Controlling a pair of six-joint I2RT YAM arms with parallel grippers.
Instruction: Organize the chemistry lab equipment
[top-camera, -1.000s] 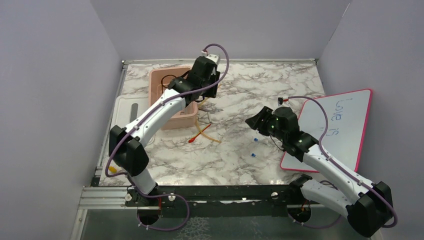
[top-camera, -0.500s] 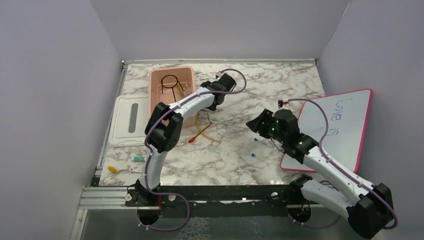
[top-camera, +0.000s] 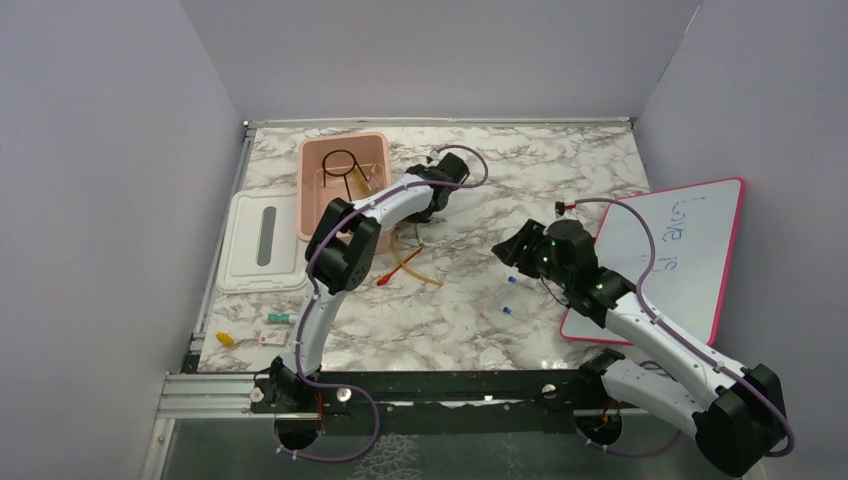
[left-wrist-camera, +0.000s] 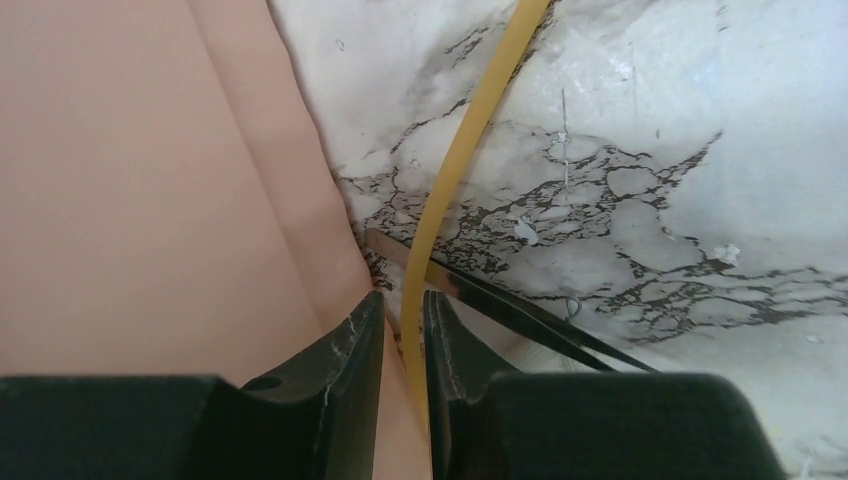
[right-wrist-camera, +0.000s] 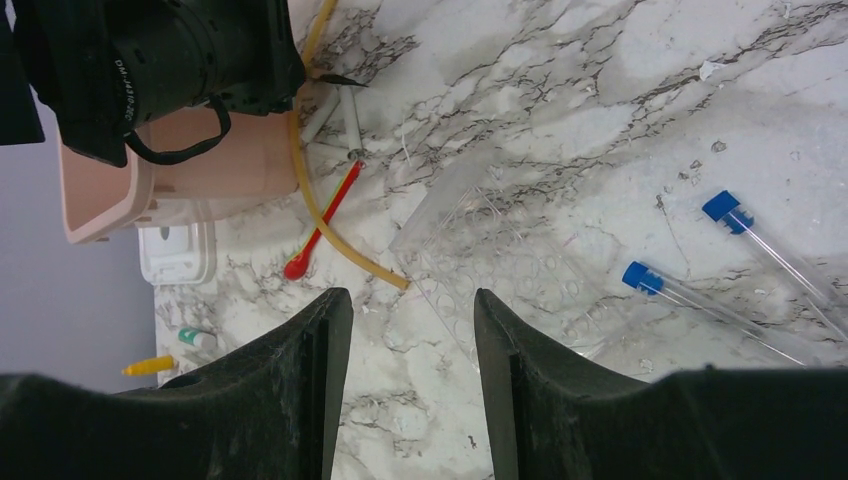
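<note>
My left gripper (top-camera: 420, 207) is low on the table beside the right wall of the pink tub (top-camera: 312, 195). In the left wrist view its fingers (left-wrist-camera: 403, 296) are nearly closed on the long tan rubber tube (left-wrist-camera: 470, 130), which runs up between them. Thin metal tongs (left-wrist-camera: 520, 315) lie under the tube. The black wire ring (top-camera: 340, 162) lies in the tub. The tube (top-camera: 415, 262) and the red-tipped stick (top-camera: 392, 272) lie in front of the tub. My right gripper (top-camera: 510, 248) is open and empty above the table (right-wrist-camera: 410, 295), near two blue-capped tubes (right-wrist-camera: 640, 277).
The white lid (top-camera: 262, 240) lies left of the tub. The pink-framed whiteboard (top-camera: 670, 250) is at the right. A clear well plate (right-wrist-camera: 500, 260) lies under my right gripper. A yellow piece (top-camera: 225, 339) and a green-capped piece (top-camera: 277, 318) lie near the front left edge.
My left gripper has moved down to the table on the tub's right side, onto the tan tube. The black ring now shows in the tub. The right arm barely moved.
</note>
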